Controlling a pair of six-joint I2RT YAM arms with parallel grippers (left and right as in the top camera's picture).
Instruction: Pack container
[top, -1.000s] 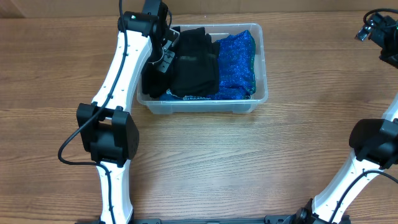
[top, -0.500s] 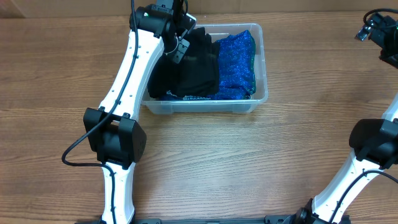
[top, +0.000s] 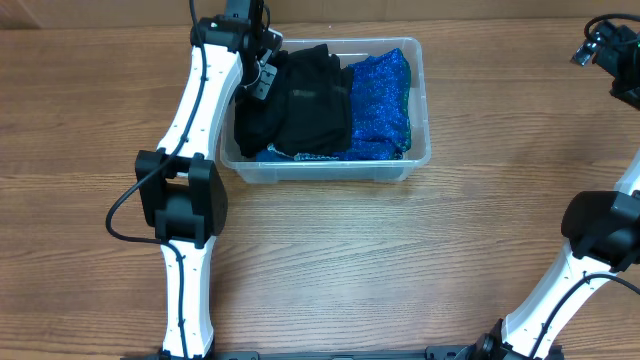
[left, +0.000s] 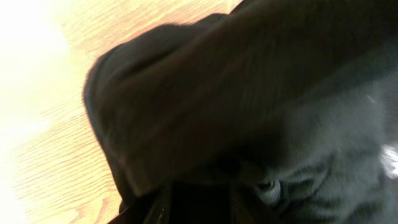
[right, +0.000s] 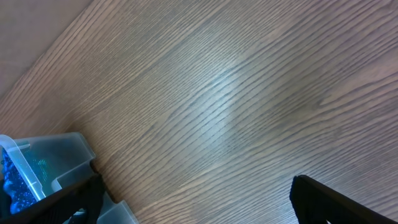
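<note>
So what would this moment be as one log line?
task: pack container | container: holds black cloth, blue cloth | left hand: at black cloth, grip unclear | right hand: open, empty, over table

A black garment (top: 305, 105) lies bunched in soft folds. Its right edge touches a blue glittery fabric (top: 380, 100) lying just beside it. A thin green strip (top: 408, 108) shows along the blue fabric's right edge. The wooden table (top: 400, 260) around them has a pale brown, streaked grain. From the left wrist view the black cloth, blurred, fills most of the picture, with bright table grain at the left.
</note>
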